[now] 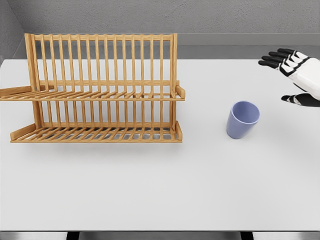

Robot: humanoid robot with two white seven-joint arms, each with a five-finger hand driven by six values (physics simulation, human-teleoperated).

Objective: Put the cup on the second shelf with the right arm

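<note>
One cup (pixel 243 119) upright — right hand (pixel 298 75) spread open nearby.

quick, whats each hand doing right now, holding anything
Right hand: open, fingers spread, holding nothing, apart from the cup.
Left hand: not in view.
</note>
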